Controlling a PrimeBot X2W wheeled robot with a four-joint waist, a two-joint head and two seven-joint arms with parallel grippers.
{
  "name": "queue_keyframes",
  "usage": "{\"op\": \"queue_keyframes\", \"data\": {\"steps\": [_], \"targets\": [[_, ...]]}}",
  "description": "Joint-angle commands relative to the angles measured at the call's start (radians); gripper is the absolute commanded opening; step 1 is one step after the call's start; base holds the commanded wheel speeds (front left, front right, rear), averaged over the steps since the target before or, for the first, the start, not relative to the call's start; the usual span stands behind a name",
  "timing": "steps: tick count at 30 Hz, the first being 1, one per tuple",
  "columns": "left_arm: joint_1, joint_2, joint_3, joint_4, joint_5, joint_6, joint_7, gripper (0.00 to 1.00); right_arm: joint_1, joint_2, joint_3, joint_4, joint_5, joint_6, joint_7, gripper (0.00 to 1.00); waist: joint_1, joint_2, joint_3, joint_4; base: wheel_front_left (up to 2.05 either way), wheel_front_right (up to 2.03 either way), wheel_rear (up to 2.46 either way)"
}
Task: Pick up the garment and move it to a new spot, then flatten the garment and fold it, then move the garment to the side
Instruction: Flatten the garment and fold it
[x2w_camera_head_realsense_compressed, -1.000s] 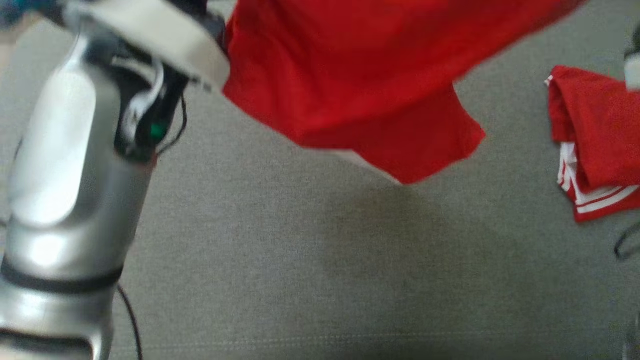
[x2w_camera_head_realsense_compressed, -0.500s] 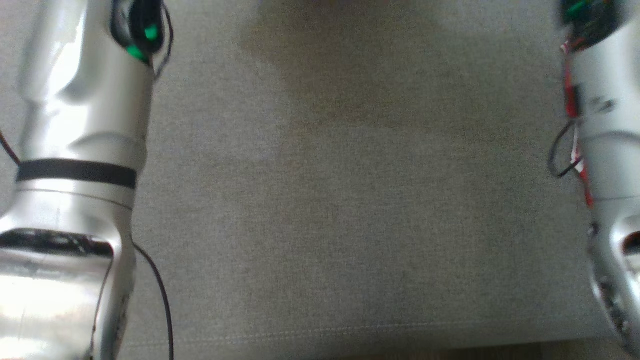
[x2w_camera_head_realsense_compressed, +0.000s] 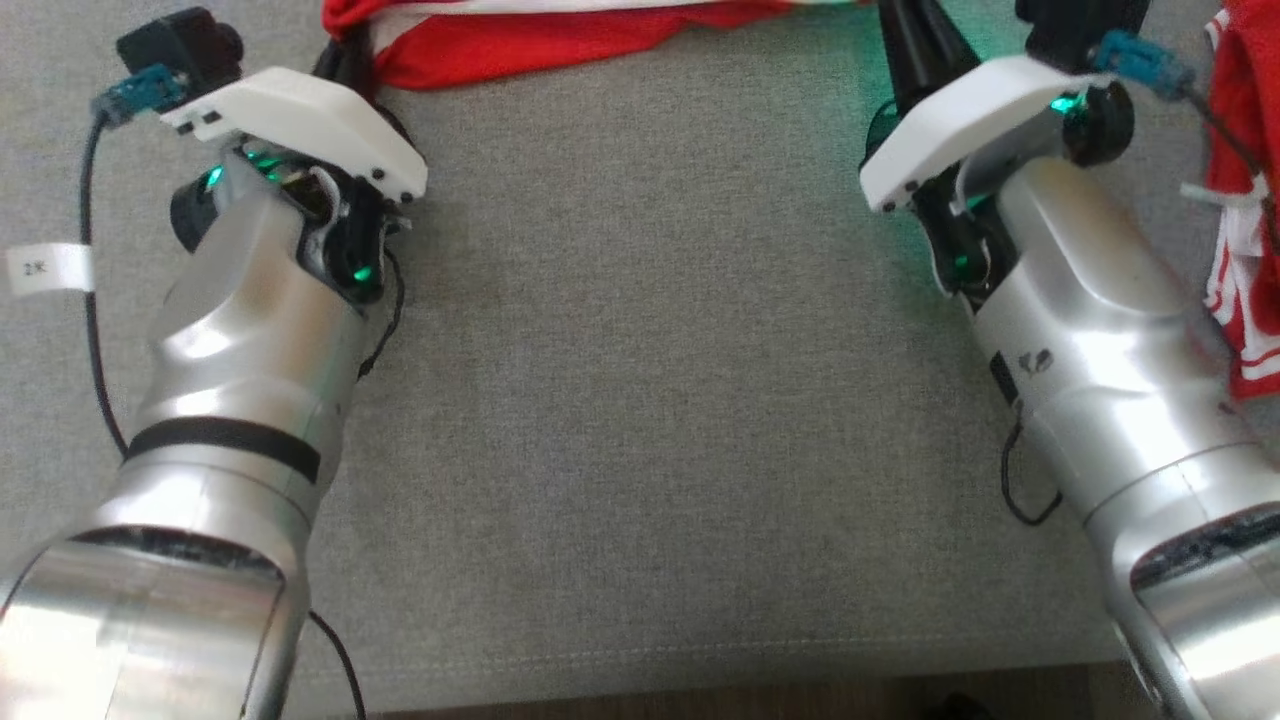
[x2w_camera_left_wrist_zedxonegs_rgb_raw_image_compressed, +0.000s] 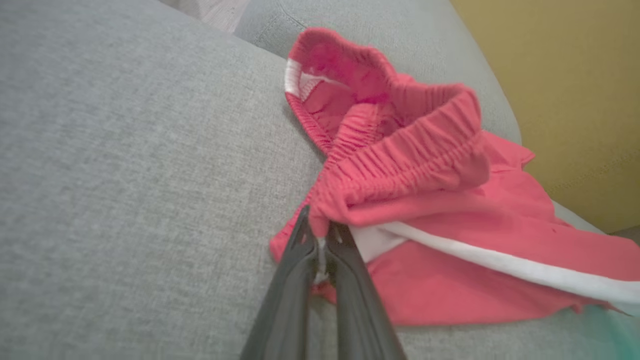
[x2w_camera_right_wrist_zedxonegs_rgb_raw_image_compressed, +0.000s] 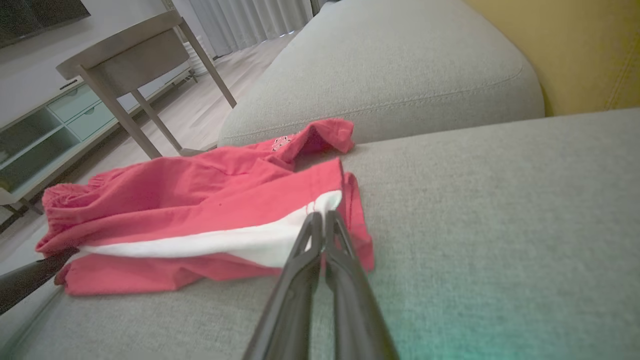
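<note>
Left wrist view: the left gripper (x2w_camera_left_wrist_zedxonegs_rgb_raw_image_compressed: 320, 240) was clamped on the waistband corner of the garment (x2w_camera_left_wrist_zedxonegs_rgb_raw_image_compressed: 425, 200) — red shorts with a white stripe. The right gripper (x2w_camera_right_wrist_zedxonegs_rgb_raw_image_compressed: 322, 222) was closed on the hem end at the stripe. The garment lay along the far edge of the sofa cushion (x2w_camera_head_realsense_compressed: 640, 420), held between both grippers. Its waistband was bunched, and the far side appeared creased, though the head view cropped it. Judged step: set-down at the new spot, flattening not yet done. The next move calls for drawing the held ends back toward the robot, low to the cushion, before release.
</note>
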Motion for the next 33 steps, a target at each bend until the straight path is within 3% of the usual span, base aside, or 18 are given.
{"op": "queue_keyframes", "data": {"steps": [1,6,9,18,25,33], "targets": [[0.008,0.031,0.003,-0.023,-0.009,-0.009,-0.003,0.0,0.017,0.016,0.01,-0.025,0.008,0.007,-0.012,0.0,0.0,0.0,-0.002,0.001,0.0,0.0,0.0],[0.098,0.031,-0.099,-0.081,-0.038,-0.024,-0.034,0.0,0.113,-0.034,0.041,-0.067,0.055,0.007,-0.041,0.0,0.0,0.0,-0.034,0.009,0.0,0.0,0.0],[0.17,0.031,-0.146,-0.133,-0.004,-0.029,-0.043,0.0,0.208,-0.084,0.039,-0.129,0.072,0.007,-0.052,0.0,0.0,0.0,-0.072,0.017,0.0,0.0,0.0],[0.528,0.085,-0.162,-0.474,0.144,-0.01,-0.044,0.0,0.598,-0.193,-0.059,-0.414,0.066,0.007,-0.027,0.0,0.0,0.0,-0.211,0.02,0.0,0.0,0.0],[0.806,0.153,-0.192,-0.792,0.152,0.058,0.014,0.0,0.932,-0.189,-0.242,-0.758,-0.023,0.007,0.164,0.0,0.0,0.0,-0.292,0.024,0.0,0.0,0.0],[1.07,0.235,-0.222,-1.261,0.127,0.183,0.204,0.0,1.248,-0.102,-0.459,-1.21,-0.153,0.007,0.454,0.0,0.0,0.0,-0.321,0.027,0.0,0.0,0.0]]}}
